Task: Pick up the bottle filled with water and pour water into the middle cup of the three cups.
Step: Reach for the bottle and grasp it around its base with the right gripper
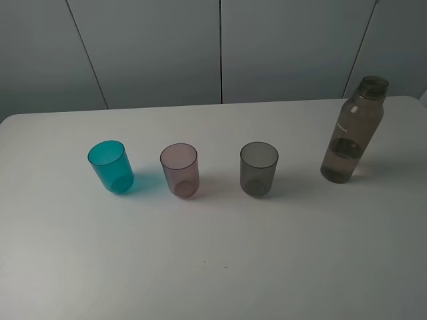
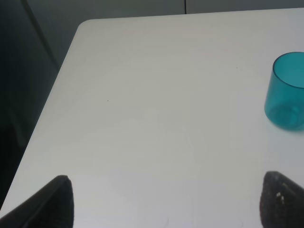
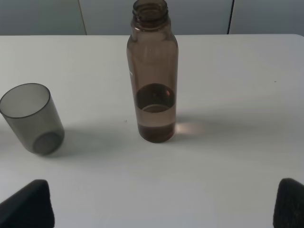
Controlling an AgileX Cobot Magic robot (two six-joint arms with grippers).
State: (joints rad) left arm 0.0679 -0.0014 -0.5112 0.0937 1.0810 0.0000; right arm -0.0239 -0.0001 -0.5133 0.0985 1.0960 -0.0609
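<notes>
The task is only beginning, with the bottle (image 1: 351,130) standing upright and untouched on the surface (image 1: 220,267) (capless, partly filled), well apart from the middle cup (image 1: 179,170), while the right end effector (image 3: 159,206) and left end effector (image 2: 168,204) are both hanging open, leaving grasping and pouring undone.

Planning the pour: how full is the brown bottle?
Partly full, under half: in the bottle the waterline sits low in the body. It stands upright, uncapped.
</notes>
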